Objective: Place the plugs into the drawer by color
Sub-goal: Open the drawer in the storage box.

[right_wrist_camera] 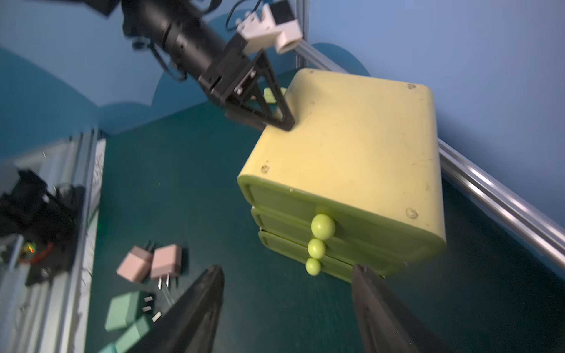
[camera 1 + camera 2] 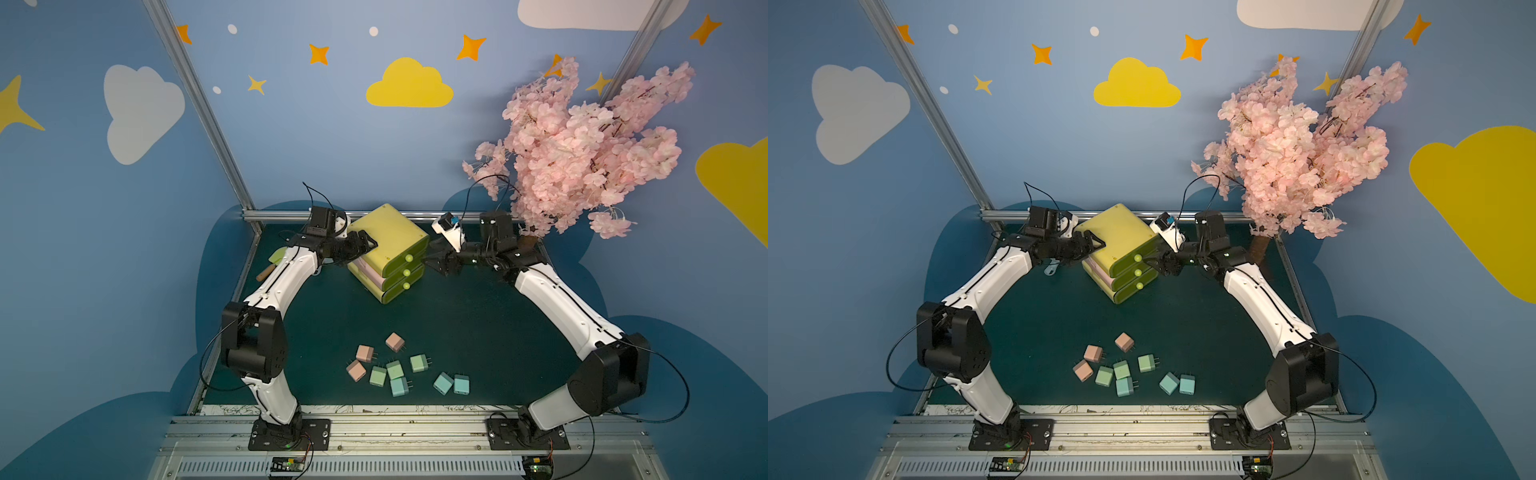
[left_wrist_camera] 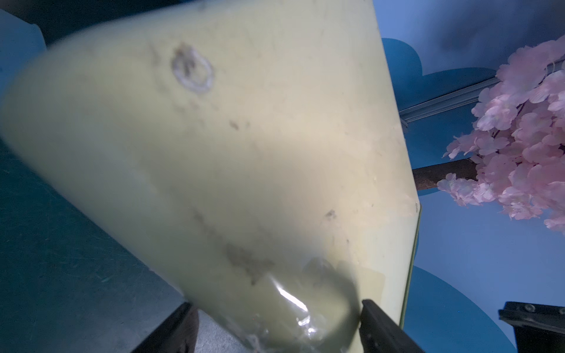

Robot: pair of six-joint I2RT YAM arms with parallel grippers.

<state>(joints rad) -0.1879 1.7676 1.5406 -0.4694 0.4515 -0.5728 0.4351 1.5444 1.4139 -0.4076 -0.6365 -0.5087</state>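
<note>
Back of mat [image 2: 478, 332]: drawer [image 2: 386, 232], yellow shell, three olive fronts [image 1: 290, 204], round pale knobs [image 1: 323, 226], all closed
Front of mat: plugs [image 2: 395, 369], nine loose, pink, green, blue
Left gripper [image 2: 368, 249]: clamped on drawer's top edge
Right gripper [image 2: 429, 261]: jaws apart, empty, facing knobs

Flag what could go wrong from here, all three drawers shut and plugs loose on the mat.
1. The left gripper touches only the top edge of the chest; a pull by the open right gripper may slide or tip it.
2. The three knobs sit stacked close together, so the wide jaws could catch the wrong one.
3. The green and blue plugs lie bunched, some touching; a pick may nudge neighbours.
</note>
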